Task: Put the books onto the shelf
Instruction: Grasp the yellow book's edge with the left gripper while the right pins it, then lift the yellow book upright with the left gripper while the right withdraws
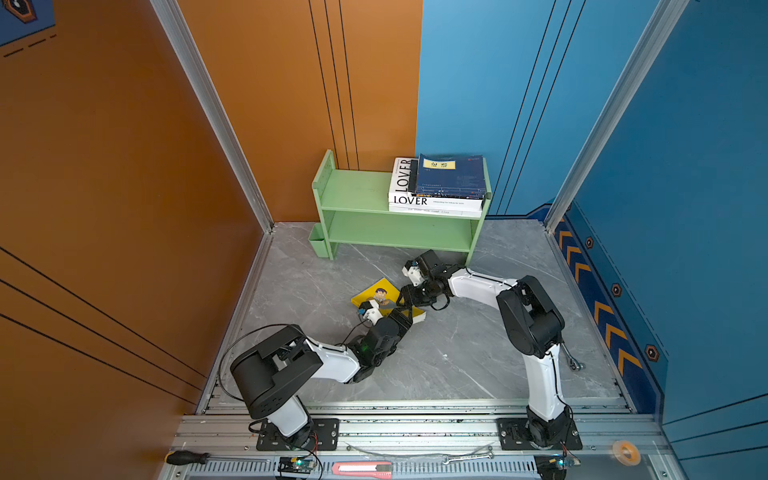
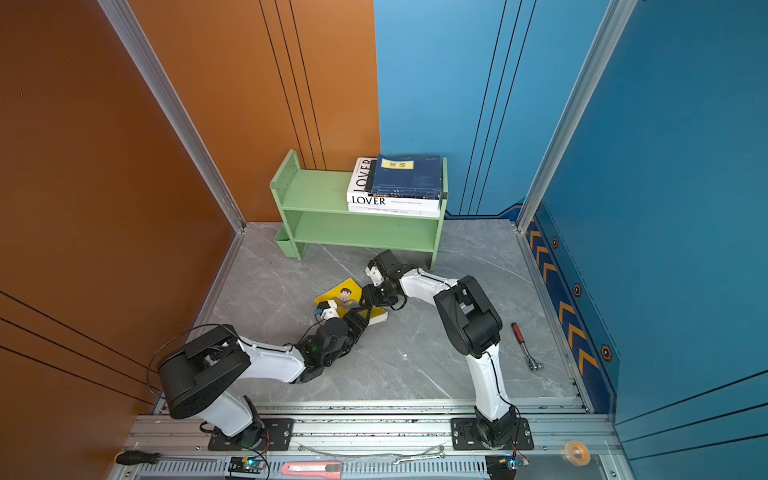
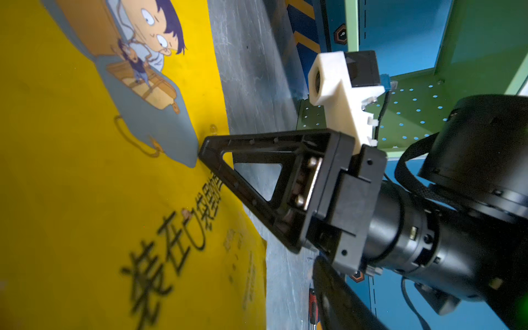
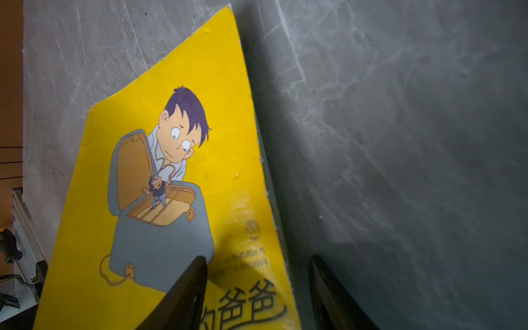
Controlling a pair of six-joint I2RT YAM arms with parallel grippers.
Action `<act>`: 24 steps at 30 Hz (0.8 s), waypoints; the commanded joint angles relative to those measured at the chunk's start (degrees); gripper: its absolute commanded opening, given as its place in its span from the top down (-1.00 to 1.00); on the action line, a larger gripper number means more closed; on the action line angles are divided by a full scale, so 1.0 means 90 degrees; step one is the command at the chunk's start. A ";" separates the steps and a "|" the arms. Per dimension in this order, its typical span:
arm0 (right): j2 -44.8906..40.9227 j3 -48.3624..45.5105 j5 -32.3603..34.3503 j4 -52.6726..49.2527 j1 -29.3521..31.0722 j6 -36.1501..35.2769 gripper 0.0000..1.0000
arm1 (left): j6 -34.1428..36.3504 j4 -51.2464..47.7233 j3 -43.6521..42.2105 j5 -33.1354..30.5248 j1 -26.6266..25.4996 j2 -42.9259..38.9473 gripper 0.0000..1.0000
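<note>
Down in front of the shelf [image 1: 353, 191], left side: the left arm [image 1: 332, 365] lies low over the desk [image 1: 457, 353], wrist turned in toward the yellow book.
Yellow book [image 1: 376, 293]: on the desk in front of the shelf, not on it yet, cover up.
How it may feel: fairly thick, I think. The shiny cover looks slippery.
Where to hold: by a long edge, pinched top and bottom. It lies so flat that getting under it looks hard.
Left jaws: at the book's edge farthest from the shelf. Only one finger [image 3: 334, 297] shows, so I cannot tell if they grip.
Right jaws: part open, one finger [image 4: 188, 285] over the cover and one out over the desk, with the book's edge between them.
Right arm [image 1: 478, 286]: stretched low in front of the shelf, its wrist bent down at the book.
Right end of the shelf's top: the other books [image 1: 451, 176] lie stacked flat.
</note>
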 commanded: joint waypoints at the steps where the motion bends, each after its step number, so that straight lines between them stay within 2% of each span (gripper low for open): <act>1: 0.0050 -0.0091 0.0040 -0.0411 -0.0042 0.0054 -0.17 | -0.0147 -0.0104 -0.0114 -0.0123 0.0006 -0.0182 -0.04; 4: -0.0004 -0.0120 0.0057 -0.0399 -0.0043 0.0054 -0.18 | -0.0253 -0.0125 -0.0145 -0.0172 -0.0018 -0.0179 0.15; 8: -0.0107 -0.0162 0.0069 -0.0366 -0.0079 0.0096 -0.21 | -0.0321 -0.0337 -0.0129 -0.0175 -0.0057 -0.0234 0.20; 14: -0.0663 -0.0274 -0.0087 -0.0032 -0.0414 0.0758 -0.49 | -0.0302 -0.0871 -0.0110 -0.0276 -0.0056 -0.0538 0.55; 19: -0.1488 -0.0568 -0.0439 0.0375 -0.0821 0.1631 -0.75 | -0.0003 -0.1411 -0.0009 -0.0262 -0.0069 -0.1046 0.84; 24: -0.2585 -0.1397 -0.0745 0.0945 -0.1232 0.2818 -0.87 | 0.0205 -0.1942 0.0023 -0.0272 -0.0068 -0.1959 0.91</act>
